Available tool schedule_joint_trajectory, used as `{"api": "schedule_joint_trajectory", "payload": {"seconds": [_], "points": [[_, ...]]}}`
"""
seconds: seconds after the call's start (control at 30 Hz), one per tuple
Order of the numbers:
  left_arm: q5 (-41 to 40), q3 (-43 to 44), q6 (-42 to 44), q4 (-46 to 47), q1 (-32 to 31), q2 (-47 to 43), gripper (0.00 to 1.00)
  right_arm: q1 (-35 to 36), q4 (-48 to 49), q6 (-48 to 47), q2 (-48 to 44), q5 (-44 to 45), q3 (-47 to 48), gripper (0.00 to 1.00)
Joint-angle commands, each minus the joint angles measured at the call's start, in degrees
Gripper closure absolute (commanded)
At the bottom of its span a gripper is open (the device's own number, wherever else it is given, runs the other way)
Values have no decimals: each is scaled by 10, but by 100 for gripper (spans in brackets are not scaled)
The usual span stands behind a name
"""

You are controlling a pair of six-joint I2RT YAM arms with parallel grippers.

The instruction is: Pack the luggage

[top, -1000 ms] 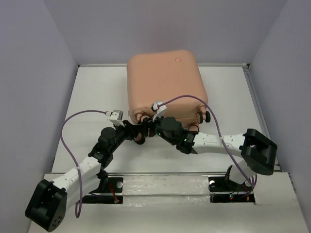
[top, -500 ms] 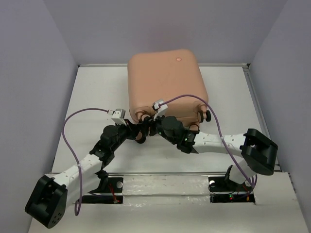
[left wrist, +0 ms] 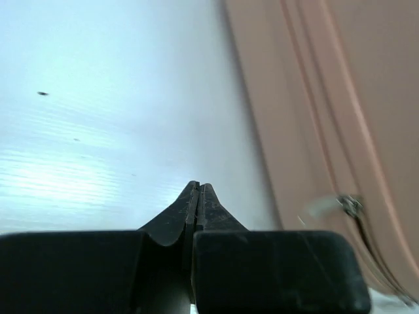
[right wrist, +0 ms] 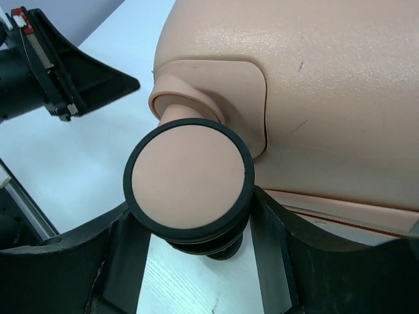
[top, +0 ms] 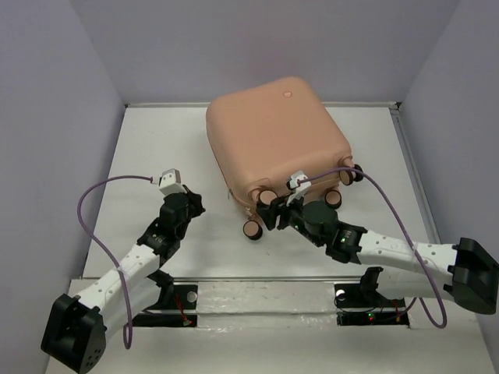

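1. Since prev. frames, the luggage [top: 273,136] has swung round on the table [top: 156,156]. Its wheel end now sits further R, and the shell is closed.
2. L gripper [top: 195,204] has pulled back to the luggage's L side, apart from it. Jaws are pressed together w/ nothing between.
3. R gripper [right wrist: 191,216] is at the luggage's near corner, fingers astride a wheel [right wrist: 190,176]. It looks clamped on, though the contact pts are partly hidden.

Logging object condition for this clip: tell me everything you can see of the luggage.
The luggage is a peach-pink hard shell with rounded corners, closed and lying flat on the white table, turned askew. A zip seam runs along its side. Its peach wheels with black rims face the arms; the right gripper grips one wheel. The left gripper, shut, stands clear.
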Motion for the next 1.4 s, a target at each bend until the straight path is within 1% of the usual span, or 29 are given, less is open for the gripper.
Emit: {"api": "schedule_joint_trajectory", "payload": {"seconds": [0.0,0.03,0.07,0.1,0.17,0.2,0.23,0.27,0.3,0.33,0.37,0.4,0.47,0.5,0.6,0.73,0.9,1.1,1.37], "points": [[-134,50,9,10,22,47,94,-14,28,17,-53,3,-2,93],[-133,54,11,22,29,61,94,-14,28,20,-53,-10,-9,93],[-88,57,1,50,30,79,94,-14,26,22,-48,-13,-10,93],[-48,48,-1,74,30,77,94,-14,20,22,-45,-16,-9,93],[46,19,-6,138,10,42,94,-14,15,22,-37,-25,2,93],[75,-9,3,151,4,25,94,-14,15,23,-32,-29,5,93],[112,-20,18,157,-4,-8,94,-14,16,18,-28,-31,12,93],[194,-35,47,158,-6,-25,94,-14,16,15,-25,-32,16,93],[225,-42,52,149,-9,-39,94,-14,15,14,-19,-30,19,93],[249,-48,55,136,-12,-72,93,-14,16,11,-18,-26,23,93],[273,-67,46,121,-24,-89,88,-14,17,11,-16,-24,27,93],[274,-80,36,117,-33,-103,72,-14,18,10,-16,-20,27,93],[275,-102,16,112,-42,-140,57,-14,18,8,-12,-19,31,93],[274,-122,5,112,-45,-147,42,-14,18,7,-10,-19,37,93],[280,-138,2,126,-55,-148,33,-14,17,7,3,-21,45,93],[267,-123,14,148,-77,-115,32,-14,18,13,16,-23,52,93],[223,-89,50,189,-92,-62,32,-14,17,14,25,-27,60,93],[207,-47,79,244,-96,34,34,-14,19,17,41,-38,67,93],[185,-19,81,307,-111,127,37,-14,26,18,47,-47,68,93]]}}
